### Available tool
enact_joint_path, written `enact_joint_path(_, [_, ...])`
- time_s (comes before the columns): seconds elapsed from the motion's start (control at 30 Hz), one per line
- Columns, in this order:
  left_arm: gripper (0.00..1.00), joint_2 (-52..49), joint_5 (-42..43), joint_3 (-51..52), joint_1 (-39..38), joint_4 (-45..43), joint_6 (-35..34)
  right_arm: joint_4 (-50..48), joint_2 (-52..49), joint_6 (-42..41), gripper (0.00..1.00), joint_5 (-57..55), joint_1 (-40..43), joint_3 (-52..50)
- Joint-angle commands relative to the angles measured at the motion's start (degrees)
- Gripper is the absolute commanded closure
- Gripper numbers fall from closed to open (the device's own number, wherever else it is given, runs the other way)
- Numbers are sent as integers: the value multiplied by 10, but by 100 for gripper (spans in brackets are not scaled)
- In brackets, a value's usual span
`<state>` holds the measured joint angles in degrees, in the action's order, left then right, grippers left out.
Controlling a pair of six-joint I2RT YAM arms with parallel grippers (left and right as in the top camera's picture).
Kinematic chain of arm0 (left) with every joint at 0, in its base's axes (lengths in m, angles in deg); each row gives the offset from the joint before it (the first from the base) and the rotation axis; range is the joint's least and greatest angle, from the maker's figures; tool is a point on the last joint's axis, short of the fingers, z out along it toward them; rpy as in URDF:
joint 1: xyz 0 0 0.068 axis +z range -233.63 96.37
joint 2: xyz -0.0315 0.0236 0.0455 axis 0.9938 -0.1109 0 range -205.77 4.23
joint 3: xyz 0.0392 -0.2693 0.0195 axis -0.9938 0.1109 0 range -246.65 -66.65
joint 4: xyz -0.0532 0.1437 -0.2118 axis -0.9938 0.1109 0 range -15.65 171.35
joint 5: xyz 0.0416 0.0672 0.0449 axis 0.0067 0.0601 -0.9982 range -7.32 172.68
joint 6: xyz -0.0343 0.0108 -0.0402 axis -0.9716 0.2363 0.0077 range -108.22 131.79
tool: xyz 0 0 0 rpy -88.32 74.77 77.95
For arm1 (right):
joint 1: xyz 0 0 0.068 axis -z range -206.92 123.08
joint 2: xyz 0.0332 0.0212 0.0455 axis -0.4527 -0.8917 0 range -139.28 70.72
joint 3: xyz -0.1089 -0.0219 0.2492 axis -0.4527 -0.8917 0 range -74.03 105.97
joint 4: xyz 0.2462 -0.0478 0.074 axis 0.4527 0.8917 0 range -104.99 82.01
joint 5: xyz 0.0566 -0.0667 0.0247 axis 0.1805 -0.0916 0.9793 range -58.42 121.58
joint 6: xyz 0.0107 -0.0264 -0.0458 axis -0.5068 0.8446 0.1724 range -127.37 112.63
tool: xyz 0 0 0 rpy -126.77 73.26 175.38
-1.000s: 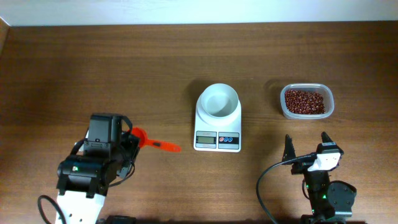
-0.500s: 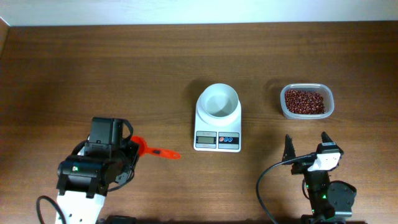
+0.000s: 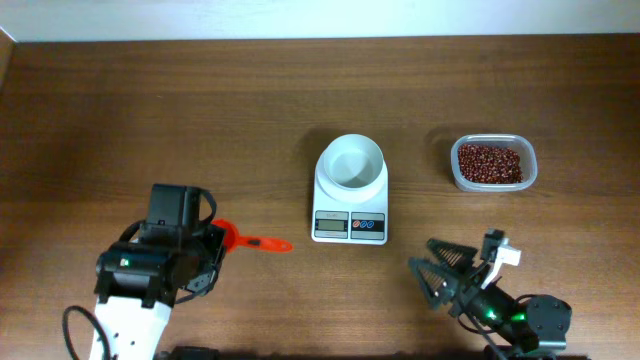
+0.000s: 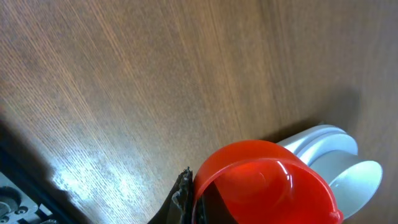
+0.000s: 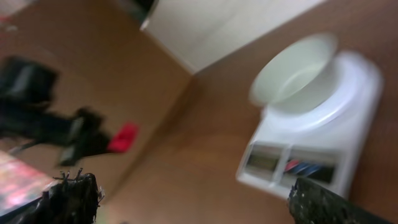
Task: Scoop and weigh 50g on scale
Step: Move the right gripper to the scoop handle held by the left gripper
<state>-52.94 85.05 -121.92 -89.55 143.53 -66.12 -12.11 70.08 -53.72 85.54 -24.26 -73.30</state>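
The white scale point(image 3: 350, 222) stands mid-table with a round white bowl point(image 3: 350, 162) on it. A clear tub of red-brown beans point(image 3: 492, 163) sits to its right. My left gripper point(image 3: 213, 241) is shut on the cup end of a red scoop point(image 3: 255, 242), whose handle points right toward the scale. In the left wrist view the scoop's cup point(image 4: 261, 183) sits against one dark finger point(image 4: 183, 198), and the other finger shows on the other side of the cup's rim. My right gripper point(image 3: 428, 270) is open and empty, right of the scale's front, pointing left. Its view shows the scale point(image 5: 317, 134) and the bowl point(image 5: 292, 68), blurred.
The brown wooden table point(image 3: 200, 110) ends at a pale wall along the far edge. My left arm's black body point(image 3: 160, 255) fills the front left, and my right arm's base point(image 3: 520, 320) the front right.
My right gripper has swung from pointing away to pointing left toward the scale, still open. My left gripper with the scoop has shifted slightly nearer the front edge.
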Motion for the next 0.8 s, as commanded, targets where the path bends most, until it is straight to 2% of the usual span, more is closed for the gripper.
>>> enact_joint_path(0.0, [100, -33, 33, -3, 1, -1, -10, -22, 2, -63, 1, 33, -4, -4])
enact_joint_path(0.07, [100, -50, 41, -3, 1, -2, -10, -75, 2, -40, 1, 22, -4, -4])
enact_joint_path(0.2, [100, -71, 76, -3, 1, -19, -10, -83, -40, -25, 1, 21, -3, 27])
enact_joint_path(0.33, [100, -71, 80, -3, 1, -21, -9, -83, -224, -8, 5, 29, -4, 106])
enact_joint_path(0.43, [100, -71, 80, -3, 0, -21, -9, -83, -373, 2, 5, 84, -8, 179])
enact_joint_path(0.5, [100, -71, 80, -3, -1, -21, -10, -84, -480, 12, 5, 101, -61, 226])
enact_joint_path(0.57, [100, -71, 80, -3, -10, -25, -10, -132, -529, 11, 5, 86, -126, 232])
enact_joint_path(0.63, [100, -72, 79, -3, -33, -29, -34, -192, -580, 3, 5, 18, -218, 232])
enact_joint_path(0.73, [100, -76, 70, -3, -69, -30, -78, -212, -624, -21, 5, -95, -307, 232])
enact_joint_path(0.77, [100, -78, 62, -3, -86, -30, -80, -225, -632, -34, 8, -120, -330, 232])
